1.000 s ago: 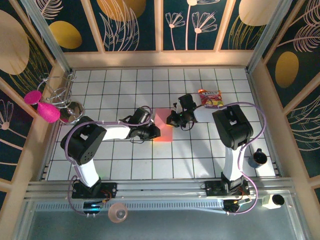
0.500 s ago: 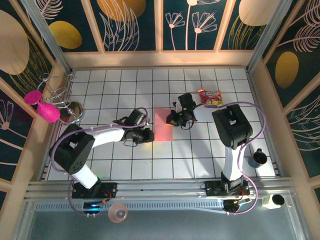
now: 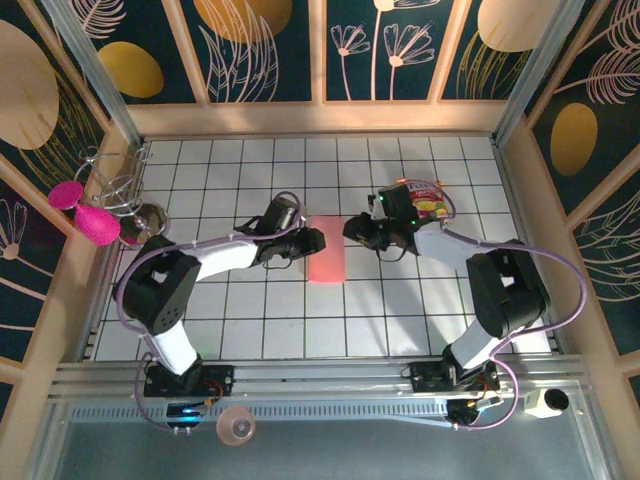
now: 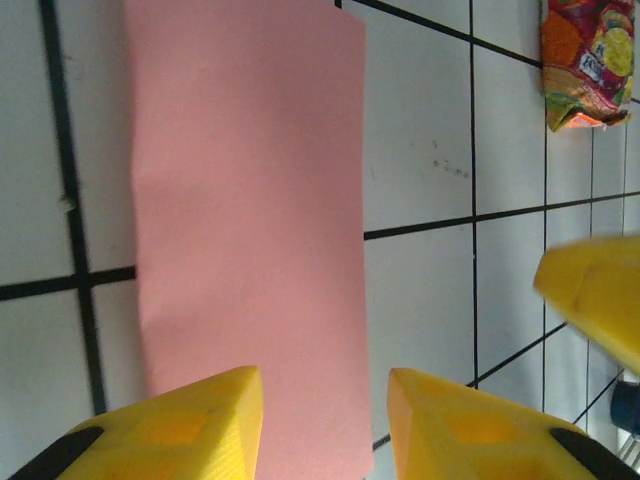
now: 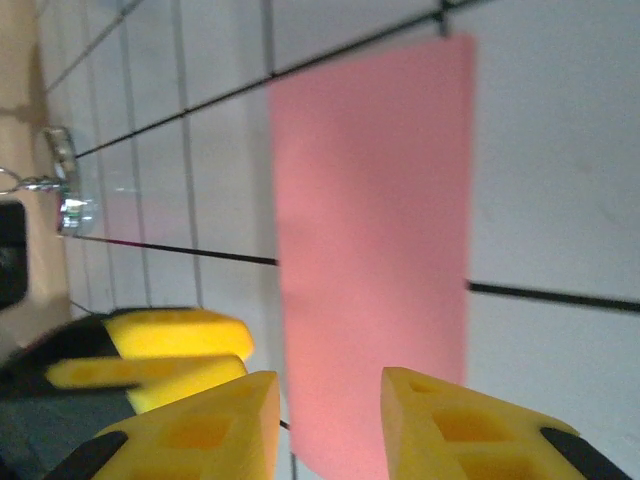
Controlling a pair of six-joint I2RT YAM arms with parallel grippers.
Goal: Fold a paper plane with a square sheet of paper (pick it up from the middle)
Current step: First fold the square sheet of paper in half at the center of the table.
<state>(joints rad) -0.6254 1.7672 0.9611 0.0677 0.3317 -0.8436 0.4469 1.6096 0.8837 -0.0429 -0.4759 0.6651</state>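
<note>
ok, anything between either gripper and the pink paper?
Nothing visible. The flat salmon-pink paper sheet lies bare on the white tiles, left gripper and right gripper flanking it. The red-and-yellow snack packet sits beyond the right gripper.

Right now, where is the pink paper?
In the top view, the pink paper lies flat near the middle of the tiled table, between the left gripper and the right gripper.
</note>
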